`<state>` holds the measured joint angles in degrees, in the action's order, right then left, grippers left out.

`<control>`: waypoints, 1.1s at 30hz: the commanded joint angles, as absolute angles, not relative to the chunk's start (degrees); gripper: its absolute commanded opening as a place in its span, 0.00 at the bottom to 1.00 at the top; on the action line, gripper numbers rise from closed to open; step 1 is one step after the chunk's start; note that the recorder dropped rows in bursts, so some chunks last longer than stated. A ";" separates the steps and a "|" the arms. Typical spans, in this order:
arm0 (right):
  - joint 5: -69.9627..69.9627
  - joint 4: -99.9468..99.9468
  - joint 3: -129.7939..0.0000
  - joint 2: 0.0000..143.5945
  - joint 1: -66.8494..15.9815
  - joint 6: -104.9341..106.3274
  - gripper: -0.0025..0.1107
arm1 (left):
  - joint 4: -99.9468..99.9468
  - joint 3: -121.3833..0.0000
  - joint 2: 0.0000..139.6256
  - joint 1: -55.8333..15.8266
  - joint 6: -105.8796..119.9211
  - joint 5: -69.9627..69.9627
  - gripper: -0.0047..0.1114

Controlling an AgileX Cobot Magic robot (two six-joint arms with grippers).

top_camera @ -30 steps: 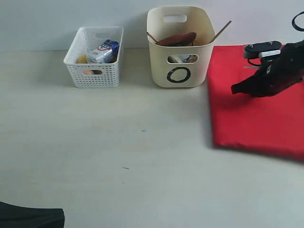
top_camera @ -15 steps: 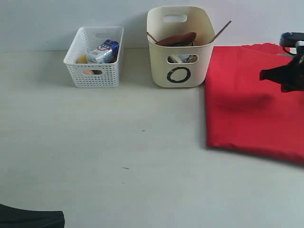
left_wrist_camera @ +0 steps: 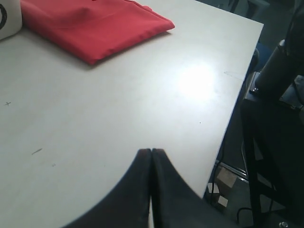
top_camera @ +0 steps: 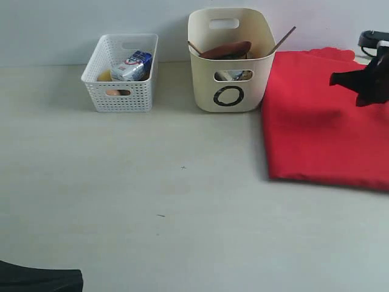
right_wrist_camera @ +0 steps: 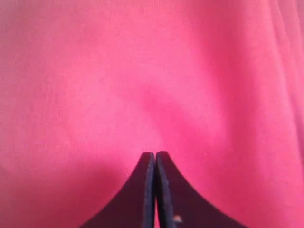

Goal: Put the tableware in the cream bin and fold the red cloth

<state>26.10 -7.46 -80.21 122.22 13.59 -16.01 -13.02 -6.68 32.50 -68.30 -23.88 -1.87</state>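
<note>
The red cloth [top_camera: 322, 121] lies folded on the table's right side, its scalloped edge at the far end; it fills the right wrist view [right_wrist_camera: 142, 71] and shows in the left wrist view [left_wrist_camera: 95, 28]. The cream bin [top_camera: 203, 85] stands just left of it, holding tableware: a brown plate [top_camera: 228, 50], a chopstick [top_camera: 283, 39] poking out, and a steel cup [top_camera: 234, 75] behind the handle cut-out. Over the cloth's far right hovers my right gripper [top_camera: 333, 79] [right_wrist_camera: 155, 154], shut and empty. My left gripper [left_wrist_camera: 151, 151] is shut over bare table at the near left.
A white lattice basket [top_camera: 121, 73] with a milk carton [top_camera: 132, 66] and food stands left of the bin. The left wrist view shows the table's edge [left_wrist_camera: 232, 118] with dark frame parts [left_wrist_camera: 275, 142] beyond it.
My right gripper has drawn back to the right, over the cloth's far end. The cloth's near edge has shifted back and its scalloped far edge now shows. The left arm has not moved.
</note>
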 commanded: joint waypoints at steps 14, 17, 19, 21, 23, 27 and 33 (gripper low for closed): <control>18.52 9.85 -48.16 68.09 13.36 -2.46 0.02 | -14.32 -6.55 32.28 -49.86 -23.02 0.50 0.05; 14.84 15.49 -36.88 55.01 11.43 -1.39 0.02 | -14.32 -6.55 32.28 -48.53 -22.83 0.50 0.05; 13.36 18.86 -32.17 48.63 5.77 1.71 0.02 | -14.32 -6.55 32.28 -48.53 -22.83 0.50 0.05; 12.38 20.82 -27.35 43.53 -1.00 2.38 0.02 | -14.32 -6.55 32.28 -48.53 -22.83 0.40 0.05; 10.40 21.09 -22.61 40.10 -7.63 2.38 0.02 | -14.32 -6.55 32.28 -48.53 -22.83 0.40 0.05; 3.64 21.09 -14.13 37.12 -15.36 2.38 0.02 | -14.32 -6.55 32.28 -48.53 -22.83 0.40 0.05; 2.50 20.72 -11.20 36.86 -16.97 4.27 0.02 | -14.32 -6.55 32.28 -48.53 -22.71 0.00 0.05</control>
<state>3.24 21.05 -12.06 37.19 -16.67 3.17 -14.05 -6.68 32.50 -48.71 -22.90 -0.40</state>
